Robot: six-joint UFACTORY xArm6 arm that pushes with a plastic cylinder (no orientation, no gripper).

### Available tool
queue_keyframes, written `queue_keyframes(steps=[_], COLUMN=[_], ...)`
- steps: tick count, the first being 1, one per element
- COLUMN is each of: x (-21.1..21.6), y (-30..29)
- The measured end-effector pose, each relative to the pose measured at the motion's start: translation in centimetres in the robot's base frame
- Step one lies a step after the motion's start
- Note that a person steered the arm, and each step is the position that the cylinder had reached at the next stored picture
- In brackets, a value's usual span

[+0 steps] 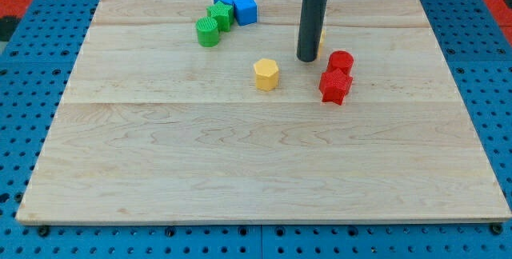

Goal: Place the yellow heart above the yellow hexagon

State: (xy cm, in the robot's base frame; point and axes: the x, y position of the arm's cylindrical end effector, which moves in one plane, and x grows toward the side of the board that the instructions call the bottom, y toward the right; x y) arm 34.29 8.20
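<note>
Tip [307,58] beside red blocks [337,76]

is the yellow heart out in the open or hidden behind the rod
Mostly hidden. Only a yellow sliver shows at the rod's right edge, just above my tip; its shape cannot be made out.

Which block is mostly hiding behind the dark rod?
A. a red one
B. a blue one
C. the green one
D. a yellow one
D: only a sliver of a yellow block peeks out at the rod's right edge, just above my tip; the yellow hexagon sits in plain sight to the tip's lower left.
</note>
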Motion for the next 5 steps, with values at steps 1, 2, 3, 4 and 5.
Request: queue_keyframes(steps=[1, 2, 3, 4, 5], x=[-2.4, -3.8, -4.5, -6.1, -6.5], y=[6.1, 8.5, 7.9, 8.8, 1.8])
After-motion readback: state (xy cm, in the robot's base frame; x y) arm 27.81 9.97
